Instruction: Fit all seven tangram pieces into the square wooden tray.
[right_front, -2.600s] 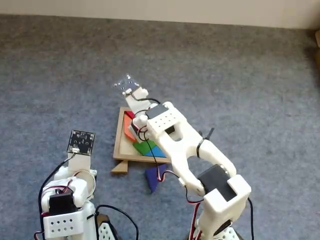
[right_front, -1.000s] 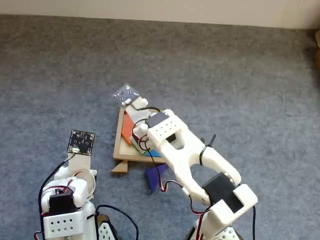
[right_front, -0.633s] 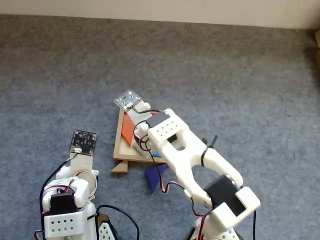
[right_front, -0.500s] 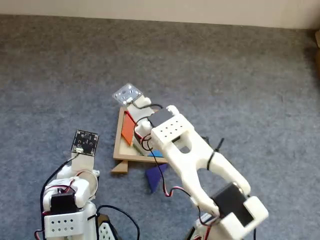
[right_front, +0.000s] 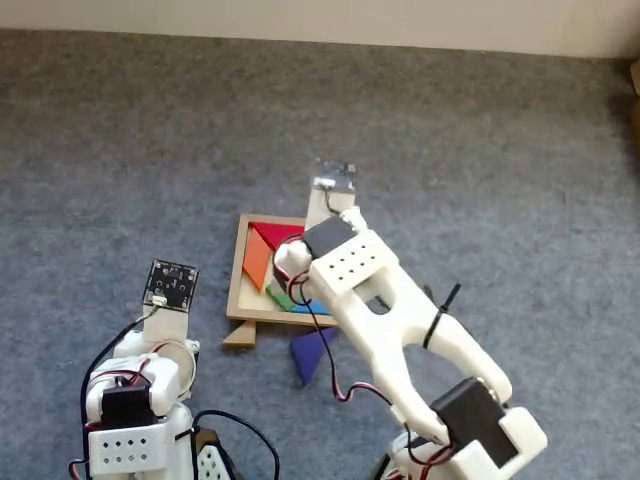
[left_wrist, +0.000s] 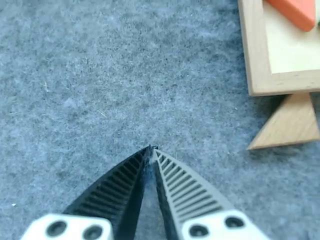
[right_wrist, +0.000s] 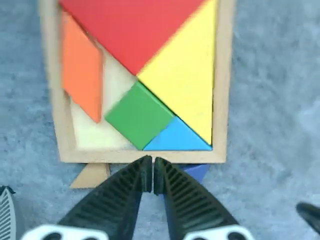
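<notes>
The left jaws rest pressed together, empty, low over the grey surface beside the tan triangle. It and the dark blue triangle lie outside the tray, by its near edge. The right jaws, shut and empty, have swung off the far left corner to above the tray. The orange piece lies inside, so two seem left.

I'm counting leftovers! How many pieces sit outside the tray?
2: a plain wooden triangle at the square wooden tray's corner; a dark blue triangle nearby. The right arm may hide more.
</notes>
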